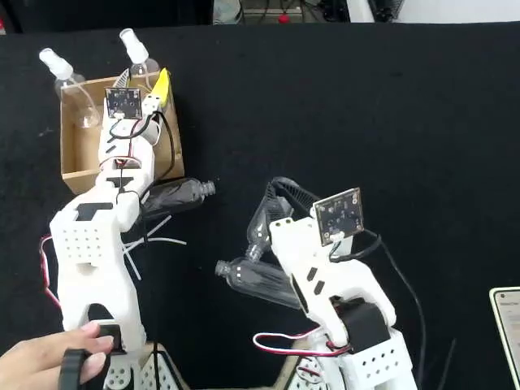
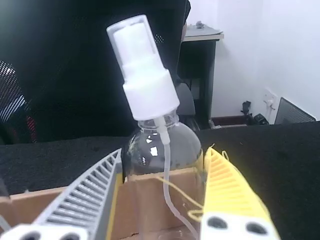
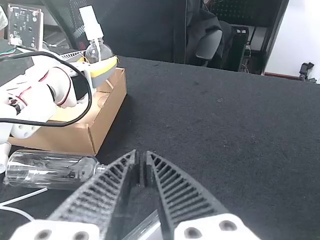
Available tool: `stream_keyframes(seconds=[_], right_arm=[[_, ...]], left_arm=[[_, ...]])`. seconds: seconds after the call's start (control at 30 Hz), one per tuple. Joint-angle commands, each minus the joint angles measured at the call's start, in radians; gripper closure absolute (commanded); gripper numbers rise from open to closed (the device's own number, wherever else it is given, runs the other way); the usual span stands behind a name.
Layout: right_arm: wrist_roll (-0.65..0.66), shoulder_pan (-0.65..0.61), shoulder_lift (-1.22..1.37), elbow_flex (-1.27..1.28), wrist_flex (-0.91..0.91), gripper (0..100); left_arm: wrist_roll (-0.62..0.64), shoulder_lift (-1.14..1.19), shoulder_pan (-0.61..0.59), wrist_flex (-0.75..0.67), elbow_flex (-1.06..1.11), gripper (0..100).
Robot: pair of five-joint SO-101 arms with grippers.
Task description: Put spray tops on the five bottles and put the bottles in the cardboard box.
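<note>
Two of five bottles are in the cardboard box [image 1: 77, 162], both with white plastic spray tops [image 2: 142, 65]. Our left gripper [image 2: 164, 152] is clamped on the capped bottle [image 2: 160, 142] at the box's far wall. We judge three clear, round-shouldered bare bottles [image 1: 175, 197], lying just outside the box, remain. Our right gripper [image 3: 141, 162], beyond them, has its ridged fingers together, empty.
</note>
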Motion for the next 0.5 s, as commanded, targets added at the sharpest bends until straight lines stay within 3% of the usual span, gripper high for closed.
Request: stream_keyframes(seconds=[0.0,0.47], right_arm=[[0.008,-0.002,0.001,-0.002,-0.031,98.4],[0.008,-0.002,0.001,-0.002,-0.031,98.4]], left_arm=[[0.003,-0.014,0.004,-0.015,-0.047,82],[0.002,-0.014,0.004,-0.011,-0.048,81]])
